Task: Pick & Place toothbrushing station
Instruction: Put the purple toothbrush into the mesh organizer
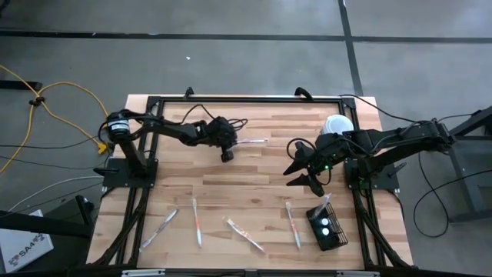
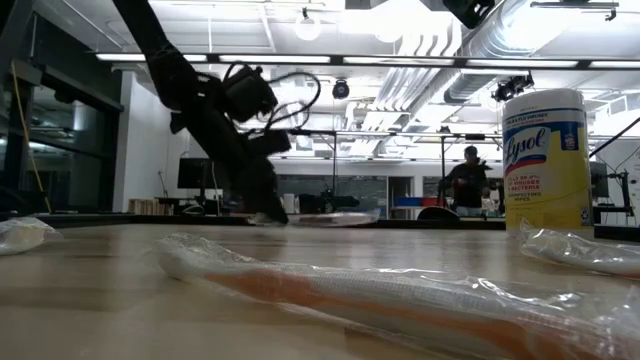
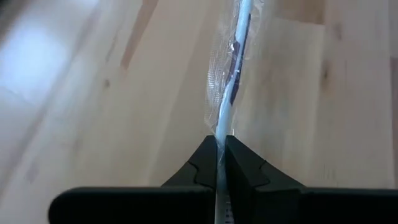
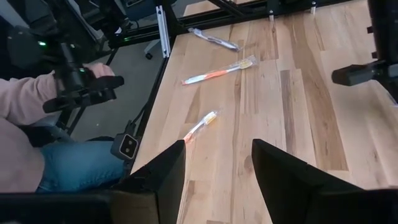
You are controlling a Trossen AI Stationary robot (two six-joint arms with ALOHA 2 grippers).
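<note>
Pinching the clear-wrapped toothbrush (image 3: 231, 68) near the tabletop's far edge, your left gripper (image 3: 221, 163) had its fingers squeezed shut on it. Your right gripper (image 4: 214, 180) waited with fingers partly open, holding nothing. The small black wire-mesh basket (image 1: 327, 226) sat by the near right corner. You probably needed to lift next; bare wood lay between.

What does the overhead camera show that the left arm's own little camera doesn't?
Only the overhead view shows the black mesh basket, the yellow canister, four more wrapped toothbrushes along the near edge, and the right gripper with its fingers open. Only the left wrist view shows the left gripper shut tight on the wrapped toothbrush. Both show that toothbrush and the wooden table.
</note>
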